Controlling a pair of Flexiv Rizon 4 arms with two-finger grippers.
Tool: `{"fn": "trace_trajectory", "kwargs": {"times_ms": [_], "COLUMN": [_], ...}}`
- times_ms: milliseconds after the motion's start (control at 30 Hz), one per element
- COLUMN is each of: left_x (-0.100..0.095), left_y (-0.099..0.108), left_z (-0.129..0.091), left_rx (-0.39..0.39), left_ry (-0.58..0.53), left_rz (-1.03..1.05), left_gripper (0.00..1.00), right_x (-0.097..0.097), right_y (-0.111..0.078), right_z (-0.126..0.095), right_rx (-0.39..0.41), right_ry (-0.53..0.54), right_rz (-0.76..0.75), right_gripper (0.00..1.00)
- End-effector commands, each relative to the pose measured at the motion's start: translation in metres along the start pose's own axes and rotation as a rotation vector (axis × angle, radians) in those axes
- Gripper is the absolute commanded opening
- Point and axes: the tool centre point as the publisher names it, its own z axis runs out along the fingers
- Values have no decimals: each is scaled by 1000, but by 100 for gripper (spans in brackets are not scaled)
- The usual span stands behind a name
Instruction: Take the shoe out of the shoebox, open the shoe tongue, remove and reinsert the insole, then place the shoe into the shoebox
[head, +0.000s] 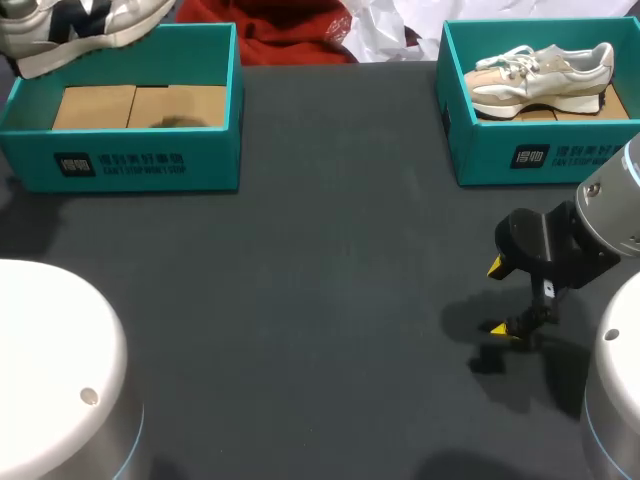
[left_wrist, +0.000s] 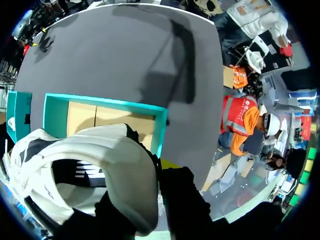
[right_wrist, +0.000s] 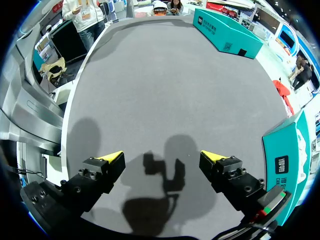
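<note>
Left gripper clamps the white-and-black sneaker above the empty teal cardboard shoebox; right gripper spread wide, far right of it

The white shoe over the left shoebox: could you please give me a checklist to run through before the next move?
1. Grip of the left gripper on the white shoe: ok, the shoe is lifted, though one finger is hidden.
2. Shoe out of the left shoebox: ok, only the box's cardboard floor shows beneath it.
3. The right gripper open: ok, nothing between its fingers.
4. Right gripper near enough to help with the tongue: not ok, it hangs over the table by the right shoebox.
5. State of tongue and laces: cannot tell.
6. The beige shoe out of the way: ok, it lies in the right shoebox.
</note>
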Motion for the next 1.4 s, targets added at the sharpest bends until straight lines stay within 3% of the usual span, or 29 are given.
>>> {"fn": "trace_trajectory", "kwargs": {"times_ms": [33, 233, 733, 1033, 1400], "left_x": [2, -2, -25, -23, -19], "left_y": [-6, -5, 6, 6, 7], "left_z": [1, 4, 55, 86, 86], "left_rx": [-51, -34, -107, -105, -100], "left_ry": [6, 3, 88, 120, 126], "left_rz": [100, 122, 159, 195, 203], "left_gripper": [0, 0, 0, 0, 0], "right_x": [1, 1, 1, 1, 1], "right_y": [0, 0, 0, 0, 0], "right_z": [1, 1, 1, 1, 1], "right_rx": [2, 2, 2, 2, 2], "right_ry": [-3, -3, -3, -3, -3], "right_rz": [0, 0, 0, 0, 0], "right_gripper": [100, 100, 100, 100, 100]}}
